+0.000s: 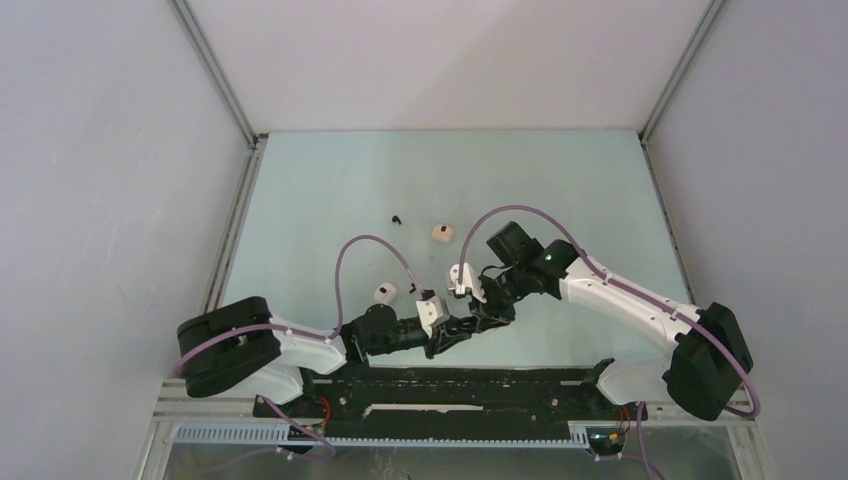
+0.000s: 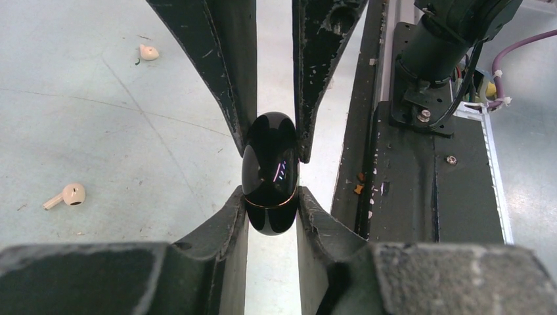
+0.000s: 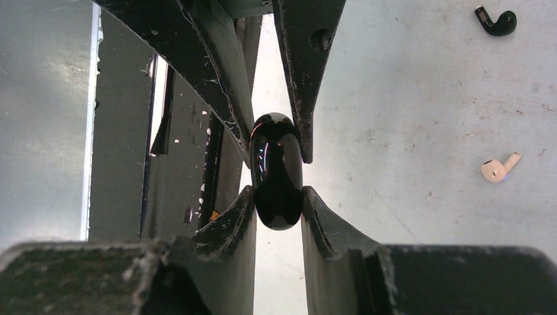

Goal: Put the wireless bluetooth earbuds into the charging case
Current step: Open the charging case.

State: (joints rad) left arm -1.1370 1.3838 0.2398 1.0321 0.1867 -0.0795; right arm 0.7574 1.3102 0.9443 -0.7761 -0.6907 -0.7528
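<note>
From above, the two arms are meeting low over the table (image 1: 330,190) near its front edge. The left claw (image 1: 458,332) and right claw (image 1: 487,312) are coming together tip to tip. A black earbud (image 1: 398,218), a beige earbud (image 1: 443,232) and a white earbud (image 1: 385,291) are lying loose on the table, apart from each other.

In the left wrist view, the left claw (image 2: 272,197) is pinching a closed, glossy black case (image 2: 270,164) from below. The right claw (image 2: 274,146) is gripping its upper end. Two pale earbuds (image 2: 69,195) (image 2: 149,52) are lying on the table to the left.

In the right wrist view, the right claw (image 3: 277,195) is squeezing the black case (image 3: 276,174) narrowly while the left claw (image 3: 278,152) is clamping the far end. The black earbud (image 3: 499,23) and white earbud (image 3: 497,169) are resting on the table to the right.
</note>
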